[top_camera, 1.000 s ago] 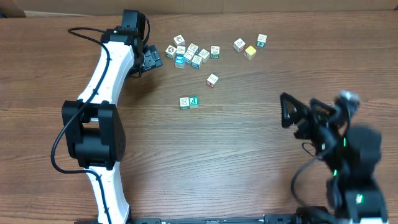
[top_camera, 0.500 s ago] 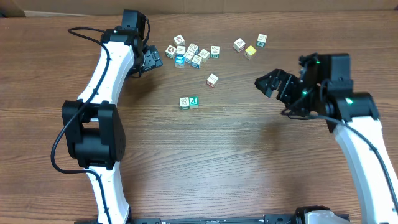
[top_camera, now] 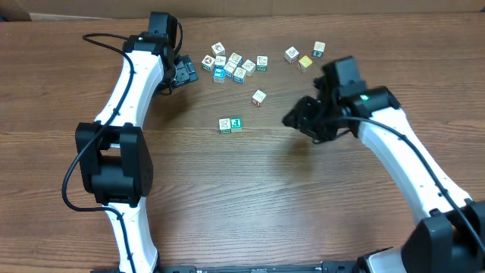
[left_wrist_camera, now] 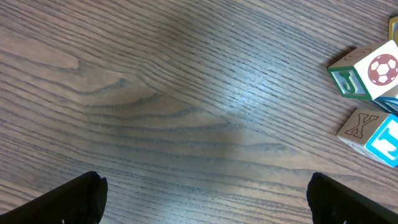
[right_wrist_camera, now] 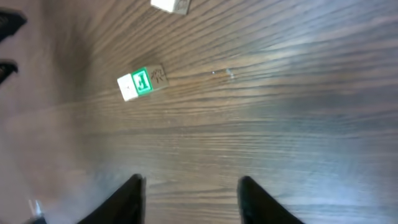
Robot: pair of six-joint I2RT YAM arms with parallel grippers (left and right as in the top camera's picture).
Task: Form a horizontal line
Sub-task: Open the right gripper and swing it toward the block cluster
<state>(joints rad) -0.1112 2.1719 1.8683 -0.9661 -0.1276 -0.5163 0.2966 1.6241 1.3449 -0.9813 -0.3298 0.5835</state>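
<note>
Two white-edged cubes [top_camera: 229, 124] lie touching side by side mid-table, one face green; the right wrist view shows this pair [right_wrist_camera: 142, 83] ahead and to the left. A lone cube [top_camera: 259, 97] lies up and to the right of them. A loose clump of cubes [top_camera: 229, 65] lies at the back. My right gripper [top_camera: 293, 120] hovers right of the pair, open, with bare wood between its fingers [right_wrist_camera: 132, 198]. My left gripper [top_camera: 187, 73] stands wide open just left of the clump, nothing in it; two clump cubes [left_wrist_camera: 367, 71] show at that view's right edge.
A yellow-faced cube [top_camera: 305, 62] and two white cubes [top_camera: 292, 54] lie at the back right. The left arm [top_camera: 136, 76] stretches along the table's left side, the right arm [top_camera: 402, 159] along its right. A second cube [right_wrist_camera: 171, 5] shows at the right wrist view's top.
My right arm has swung from the near right up and leftward across the table, ending close to the right of the cube pair. The left arm and all cubes stayed still.
</note>
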